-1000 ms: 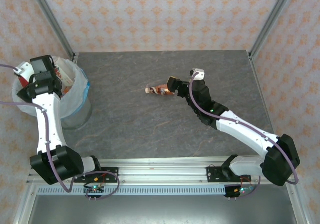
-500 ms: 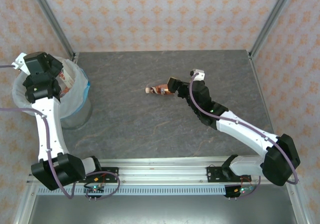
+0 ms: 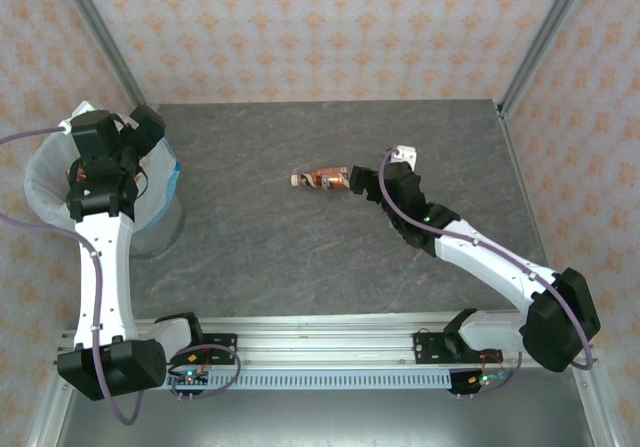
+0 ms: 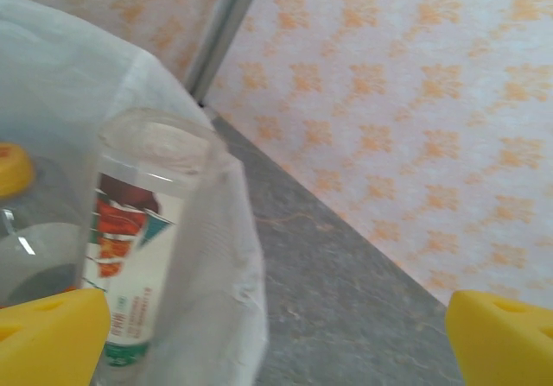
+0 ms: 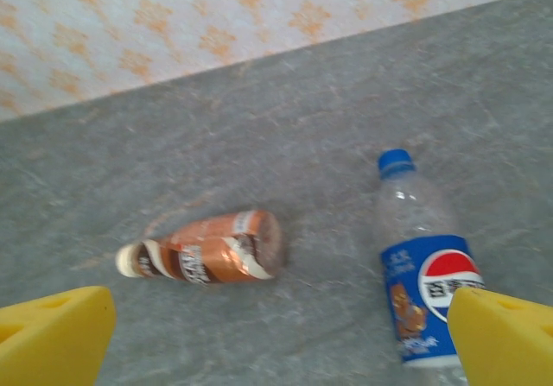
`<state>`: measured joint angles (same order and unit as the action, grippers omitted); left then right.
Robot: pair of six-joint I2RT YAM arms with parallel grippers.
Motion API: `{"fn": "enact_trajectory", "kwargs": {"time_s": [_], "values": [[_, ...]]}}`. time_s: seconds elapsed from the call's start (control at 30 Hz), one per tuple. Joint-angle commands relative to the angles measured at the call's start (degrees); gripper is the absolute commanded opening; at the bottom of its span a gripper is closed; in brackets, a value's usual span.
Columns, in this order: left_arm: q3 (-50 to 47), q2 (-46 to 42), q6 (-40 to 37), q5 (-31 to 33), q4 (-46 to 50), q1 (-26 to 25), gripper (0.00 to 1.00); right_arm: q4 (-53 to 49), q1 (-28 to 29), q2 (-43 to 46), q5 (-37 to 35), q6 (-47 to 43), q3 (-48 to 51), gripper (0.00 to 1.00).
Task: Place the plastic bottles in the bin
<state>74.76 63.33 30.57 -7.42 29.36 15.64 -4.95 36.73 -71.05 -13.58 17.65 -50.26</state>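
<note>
Bottles on the bench (image 5: 259, 101) number two: a brown bottle (image 5: 203, 249) on its side and a Pepsi bottle (image 5: 423, 274) near it, mid-surface with open room all round. I count one white-labelled bottle (image 4: 130, 256) inside the bin (image 4: 226, 256). My right gripper (image 5: 276, 338) gapes wide, empty, before both; my left gripper (image 4: 276, 338) is wide, empty, over the bin's rim.

Grey table (image 3: 250, 257) — papered walls (image 3: 320, 27) (orange motifs)
</note>
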Motion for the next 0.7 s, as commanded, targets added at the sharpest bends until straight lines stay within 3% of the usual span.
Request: {"fn": "enact_trajectory", "kwargs": {"time_s": [0.0, 0.33, 0.43, 0.67], "values": [[-0.2, -1.4, 1.7, -7.2, -2.9, -2.0, 1.0, -6.7, -1.8, -0.7, -2.0, -2.3, -1.7, 0.99], [-1.6, -2.5, 1.1, -11.5, -5.7, -12.0, 1.0, -12.0, -8.8, -3.9, 5.0, -3.6, -0.3, 0.99], [-2.4, -2.3, 1.6, -12.6, -6.5, -13.8, 1.0, -13.8, -10.7, -5.3, 10.0, -5.4, -0.4, 0.99], [-3.1, -2.4, 1.1, -10.9, -4.9, -14.6, 1.0, -18.1, -12.8, -10.4, 12.3, -8.9, -2.5, 0.99]]}}
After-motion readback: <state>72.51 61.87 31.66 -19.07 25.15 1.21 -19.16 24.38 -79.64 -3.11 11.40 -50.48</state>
